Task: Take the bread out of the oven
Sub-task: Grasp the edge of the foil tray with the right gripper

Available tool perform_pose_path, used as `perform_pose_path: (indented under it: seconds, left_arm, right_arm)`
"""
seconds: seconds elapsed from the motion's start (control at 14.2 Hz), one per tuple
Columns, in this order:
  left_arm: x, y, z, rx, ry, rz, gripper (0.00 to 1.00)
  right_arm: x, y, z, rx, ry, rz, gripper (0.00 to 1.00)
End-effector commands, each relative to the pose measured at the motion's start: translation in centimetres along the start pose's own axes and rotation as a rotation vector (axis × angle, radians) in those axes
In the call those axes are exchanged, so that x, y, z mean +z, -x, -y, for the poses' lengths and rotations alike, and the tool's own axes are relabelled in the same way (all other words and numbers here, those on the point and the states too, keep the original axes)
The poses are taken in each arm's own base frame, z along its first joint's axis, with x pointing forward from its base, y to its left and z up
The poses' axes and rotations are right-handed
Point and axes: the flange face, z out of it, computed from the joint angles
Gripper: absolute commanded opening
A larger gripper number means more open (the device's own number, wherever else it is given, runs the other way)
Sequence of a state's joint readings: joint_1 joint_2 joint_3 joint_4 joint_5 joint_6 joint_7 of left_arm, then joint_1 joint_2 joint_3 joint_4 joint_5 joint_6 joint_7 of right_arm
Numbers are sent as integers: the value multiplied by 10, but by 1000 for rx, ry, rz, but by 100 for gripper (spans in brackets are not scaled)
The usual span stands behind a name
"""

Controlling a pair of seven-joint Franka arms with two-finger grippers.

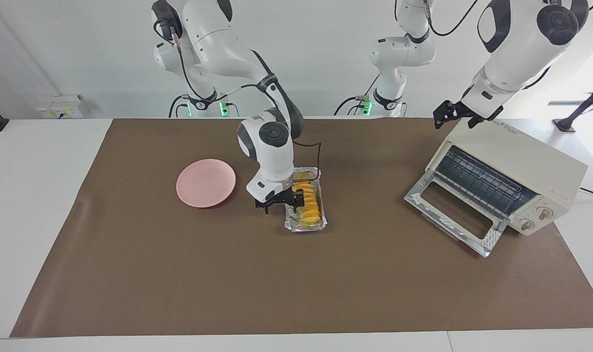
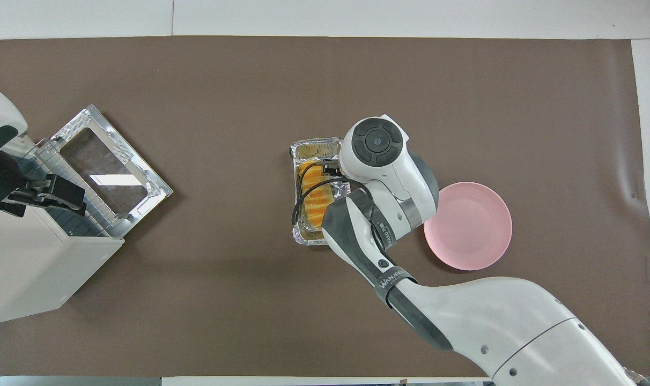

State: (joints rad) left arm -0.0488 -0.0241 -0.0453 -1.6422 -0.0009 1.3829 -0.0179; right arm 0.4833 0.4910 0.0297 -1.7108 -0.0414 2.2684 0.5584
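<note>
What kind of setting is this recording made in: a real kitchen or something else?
Most likely a robotics lab set up as a mock kitchen: two white robot arms mounted at a plain white table covered by a brown mat, with only a cream-white toaster oven and a round pink plate as props.

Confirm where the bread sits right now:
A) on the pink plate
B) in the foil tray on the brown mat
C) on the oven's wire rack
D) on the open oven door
B: the bread lies in the foil tray mid-table, between the pink plate and the oven, with the right pincer down at it.
</note>
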Motion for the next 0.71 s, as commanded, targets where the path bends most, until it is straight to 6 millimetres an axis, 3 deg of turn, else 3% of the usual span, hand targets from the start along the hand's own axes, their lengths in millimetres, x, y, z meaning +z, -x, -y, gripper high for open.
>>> perform_pose_path:
  seconds: [0.0,0.07,0.14,0.42,0.63]
  left_arm:
    - [-9,1,-1,27,-18,-5,100]
    - [-13,1,-2,40,-17,-17,100]
    - [-13,-2,-4,43,-17,-37,100]
    - [-8,-1,-5,45,-18,-42,100]
    - [-7,-1,-6,39,-16,-47,100]
  right_arm:
    - [0,1,0,-15,-5,-16,35]
    - [1,0,0,-15,-5,-18,10]
    - [-1,2,3,-19,-8,-22,0]
    - [-1,2,6,-26,-16,-33,0]
    - [-3,-4,-5,-53,-6,-22,0]
